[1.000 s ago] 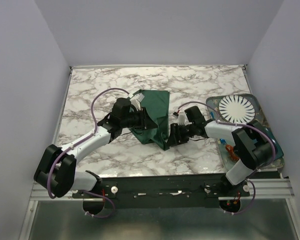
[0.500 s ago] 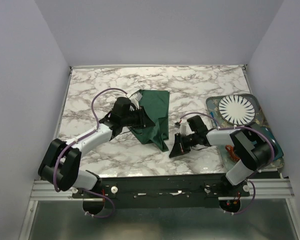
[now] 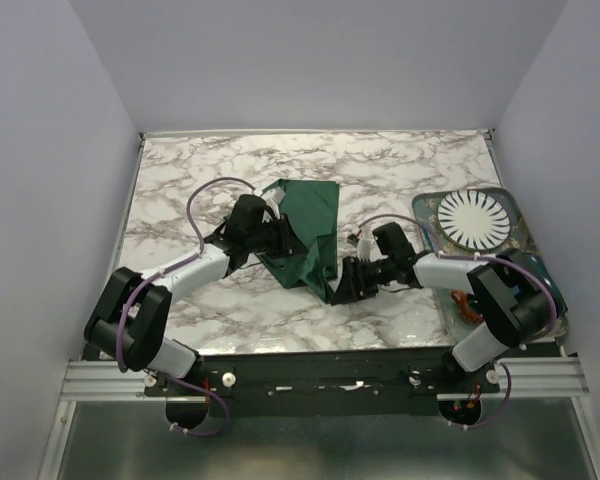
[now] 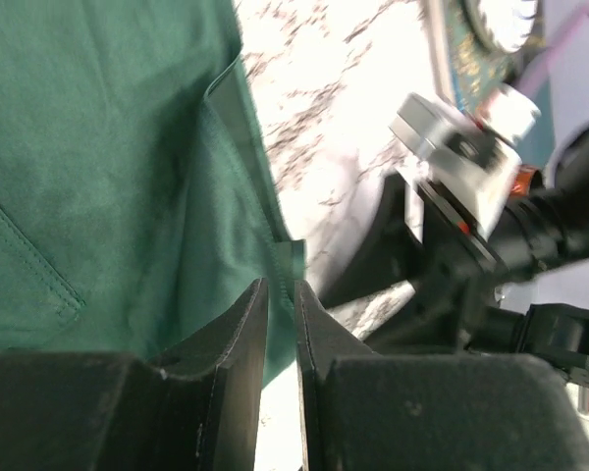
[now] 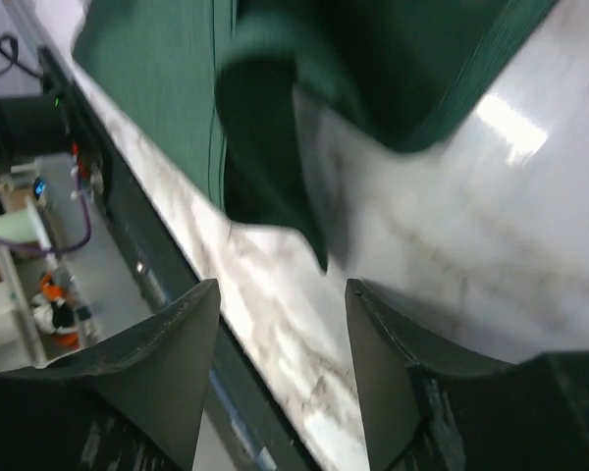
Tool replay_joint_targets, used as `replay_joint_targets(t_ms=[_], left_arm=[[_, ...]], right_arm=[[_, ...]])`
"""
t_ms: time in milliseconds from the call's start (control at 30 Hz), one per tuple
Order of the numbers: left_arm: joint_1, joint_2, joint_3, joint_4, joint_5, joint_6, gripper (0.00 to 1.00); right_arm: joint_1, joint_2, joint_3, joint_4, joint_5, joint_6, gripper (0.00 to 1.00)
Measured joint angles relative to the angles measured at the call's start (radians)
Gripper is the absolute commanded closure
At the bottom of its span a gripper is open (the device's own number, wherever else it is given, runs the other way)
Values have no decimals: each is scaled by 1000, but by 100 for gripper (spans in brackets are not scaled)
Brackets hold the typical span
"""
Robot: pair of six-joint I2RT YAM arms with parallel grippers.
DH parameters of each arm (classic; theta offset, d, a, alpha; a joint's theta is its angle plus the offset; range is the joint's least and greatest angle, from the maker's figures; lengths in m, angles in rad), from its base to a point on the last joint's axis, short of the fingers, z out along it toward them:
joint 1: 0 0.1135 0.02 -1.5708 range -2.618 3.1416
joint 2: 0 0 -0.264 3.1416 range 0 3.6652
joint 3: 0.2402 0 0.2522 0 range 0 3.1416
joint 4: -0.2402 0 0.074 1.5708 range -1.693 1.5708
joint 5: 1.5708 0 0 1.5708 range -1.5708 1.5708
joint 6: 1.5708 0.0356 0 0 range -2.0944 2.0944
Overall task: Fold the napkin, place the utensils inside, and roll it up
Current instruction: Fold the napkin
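Note:
The dark green napkin [image 3: 312,212] lies crumpled and partly folded on the marble table, a little left of centre. My left gripper [image 3: 288,243] is above it. In the left wrist view the gripper [image 4: 281,287] is shut above the napkin [image 4: 98,147], with no cloth between the jaws. My right gripper [image 3: 342,290] sits at the napkin's near right corner. In the right wrist view it [image 5: 280,289] is open, and the pointed corner of the napkin [image 5: 177,69] lies just ahead of the fingertips, not between them. The utensils are not visible.
A teal patterned tray [image 3: 421,212] lies at the right edge of the table with a white fluted plate [image 3: 472,218] on it. My right arm's wrist [image 4: 471,226] is close beside the left gripper. The table's near edge [image 5: 177,294] runs just below the right gripper.
My right gripper pulled back from the napkin toward the near edge, then returned to its near right corner. The left arm shifted slightly and moved lower above the cloth.

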Motion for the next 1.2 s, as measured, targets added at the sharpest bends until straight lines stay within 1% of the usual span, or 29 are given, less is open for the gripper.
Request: replay_joint_targets(t_ms=[133, 233, 267, 367, 467, 567, 700, 833, 867, 933, 967, 1033, 1067, 1133, 1200], left_arm=[[7, -77, 0, -13, -19, 11, 75], [15, -114, 0, -17, -24, 16, 75], [16, -119, 0, -18, -26, 17, 75], [22, -125, 0, -26, -26, 20, 75], [30, -125, 0, -35, -29, 23, 75], [36, -125, 0, -36, -34, 22, 74], [39, -112, 0, -23, -34, 18, 74], [39, -77, 0, -8, -31, 9, 72], [39, -62, 2, -6, -24, 6, 72], [39, -34, 5, 1, -12, 2, 72], [39, -25, 5, 3, -3, 1, 73], [39, 4, 6, 18, 20, -4, 72], [39, 19, 6, 24, 28, -7, 72], [32, 42, 6, 36, 41, -18, 72], [24, 50, 3, 47, 51, -23, 72]], right_arm=[[-1, 75, 106, 11, 71, -21, 39], [-1, 102, 133, 31, 85, -27, 52], [0, 108, 135, 35, 89, -26, 63], [2, 129, 133, 54, 82, -30, 83], [5, 137, 108, 60, 58, -21, 90], [7, 128, 59, 64, 3, -2, 93], [9, 65, -48, 48, -76, 36, 92], [11, 32, -98, 44, -127, 76, 85], [11, 24, -109, 43, -135, 88, 77], [11, 21, -116, 43, -139, 102, 70], [11, 21, -117, 42, -139, 111, 64], [11, 21, -122, 46, -142, 134, 59], [11, 21, -127, 51, -150, 146, 53], [11, 21, -141, 56, -167, 171, 50], [11, 17, -156, 56, -183, 186, 50]])
